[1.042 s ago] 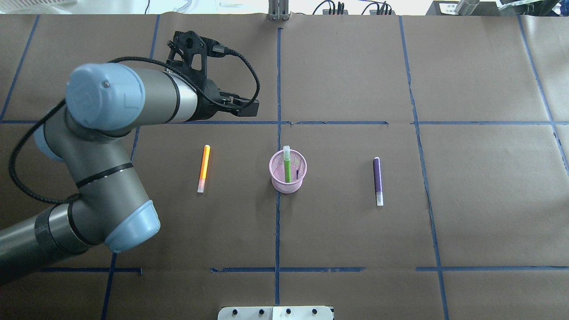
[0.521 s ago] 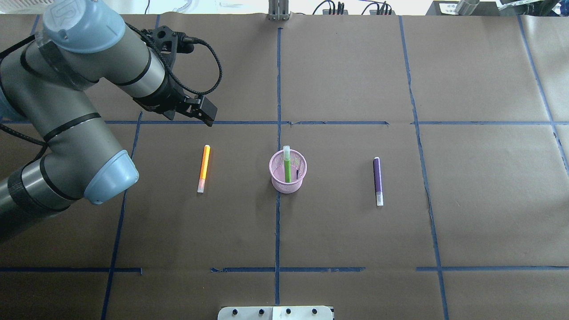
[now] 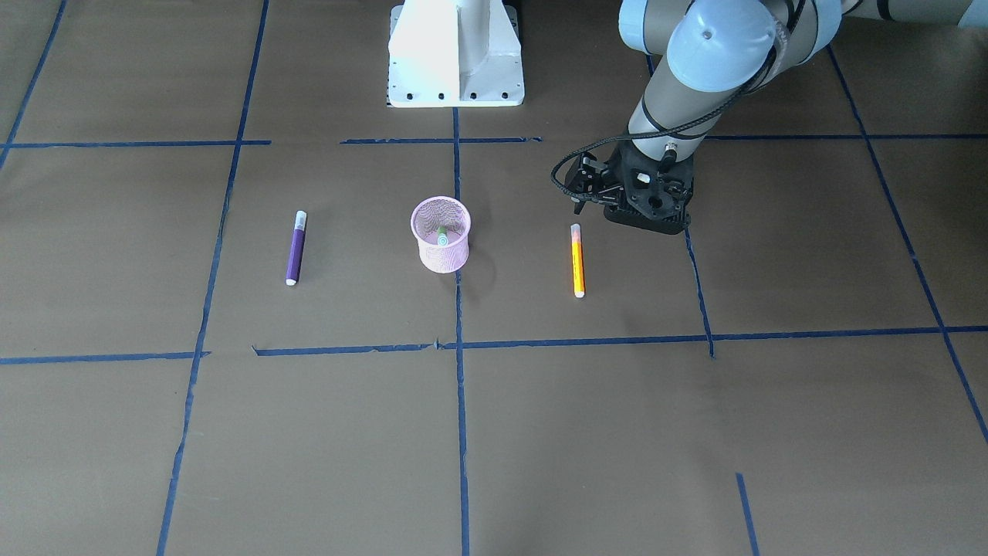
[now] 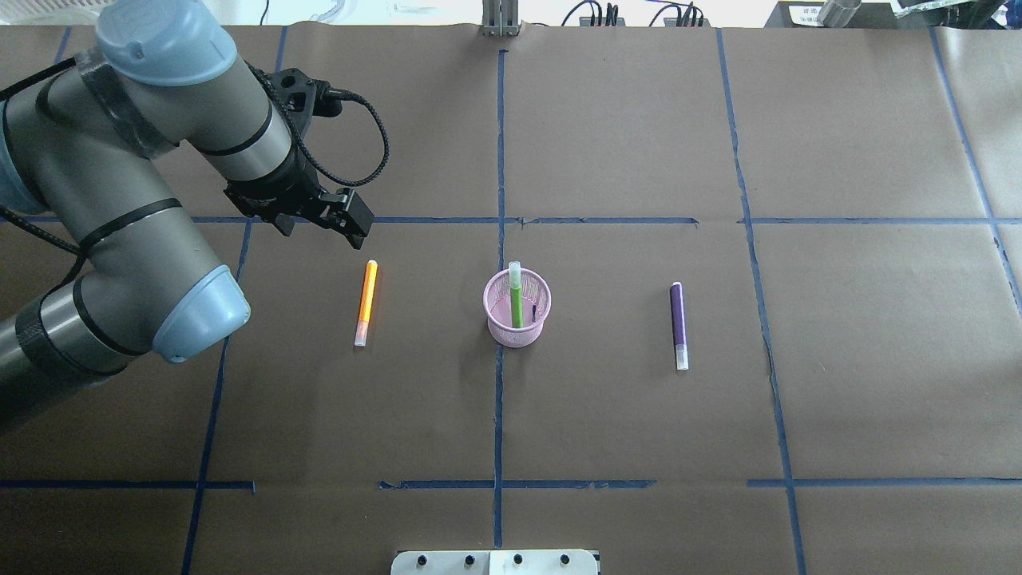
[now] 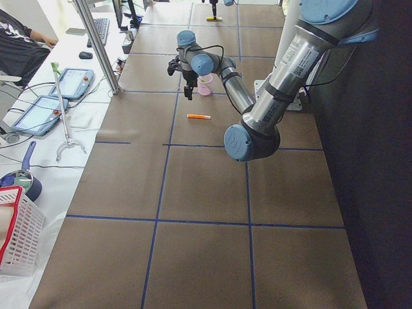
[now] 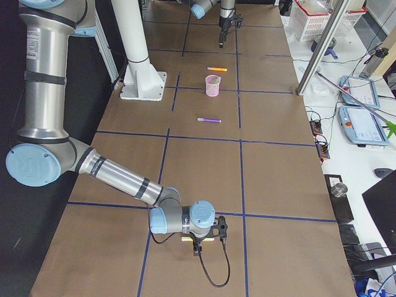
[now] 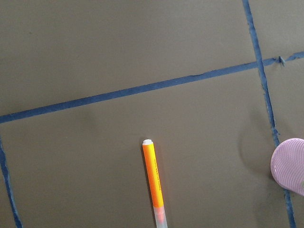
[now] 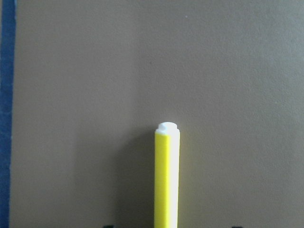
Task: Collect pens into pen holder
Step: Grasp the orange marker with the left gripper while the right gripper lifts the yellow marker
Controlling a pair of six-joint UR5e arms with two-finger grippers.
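The left gripper [image 4: 355, 226] hovers just beyond the orange pen [image 4: 366, 302] (fingers apart). Four pens, one pink pen holder [image 4: 503, 323]: the orange pen lies on the tabletop [image 4: 639, 415], the green pen [image 4: 516, 297] stands inside the holder, and the purple pen [image 4: 679, 323] lies well to the right. The right gripper [image 6: 198, 246] fingers are apart too, around the yellow pen (whether starting to close on it, I cannot tell).

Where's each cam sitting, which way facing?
Front-facing: across the table, steeply down toward robot's base; left arm at view's right.
Overhead: behind the robot, looking forward-down; left arm, left gripper.
Exterior left: table end; left arm near.
Exterior right: opposite end; right arm near, left far.
Left wrist: down at orange pen, part of pen holder; no fingers.
Right wrist: close on a yellow pen.
Shared: front-facing and overhead show orange pen and pen holder, mirrored.
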